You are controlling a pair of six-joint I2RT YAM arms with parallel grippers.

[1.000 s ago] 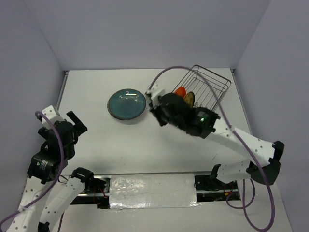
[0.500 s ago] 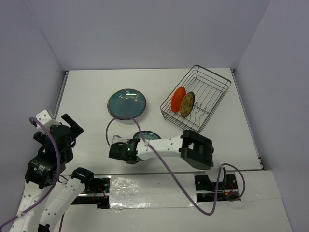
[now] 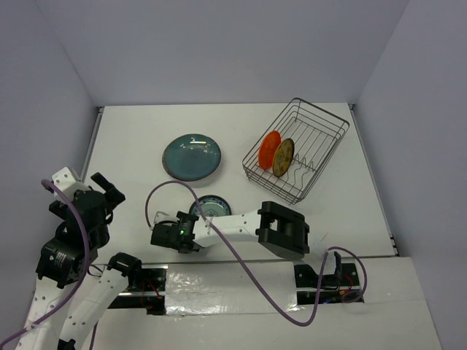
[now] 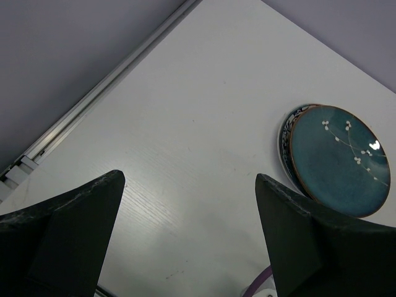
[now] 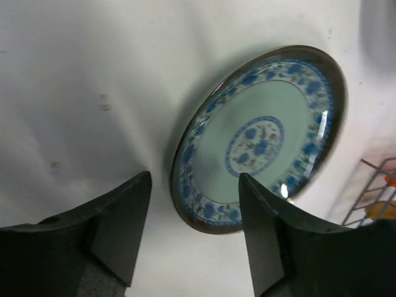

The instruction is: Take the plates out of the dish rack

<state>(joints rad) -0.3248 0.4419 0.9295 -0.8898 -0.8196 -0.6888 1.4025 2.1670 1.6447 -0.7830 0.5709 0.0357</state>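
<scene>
While the right gripper point(image 3: 157, 237) hangs low over the table point(image 3: 131, 138), its fingers point(image 5: 117, 229) stand apart and clamp nothing. The small blue-patterned plate point(image 5: 260, 139) lies flat on the table just beyond them, with its near rim between the two fingertips. Whether the rim touches either finger cannot be told. From above, this plate point(image 3: 209, 206) sits toward 7 o'clock of the table's middle, and the right gripper is at 8 o'clock from it, close by.

At about 10 o'clock of the table's middle, the dark teal plate point(image 3: 192, 155) lies flat and face up. The left wrist view shows its white blossom sprig point(image 4: 349, 139), and the pale rim of a second plate point(image 4: 283, 143) peeks out from under its 9 o'clock side.

Over at 2 o'clock stands the wire dish rack point(image 3: 321, 127), set at a slant to the table's edges. Two small plates stand on edge in its 8 o'clock end. The orange-red plate point(image 3: 270, 149) is at 9 o'clock of the olive-brown plate point(image 3: 284, 156), just beside it.

Near the table's 9 o'clock edge, the left gripper point(image 3: 109, 186) is raised well apart from every plate. Its fingers point(image 4: 68, 229) are spread wide with only bare tabletop between them.
</scene>
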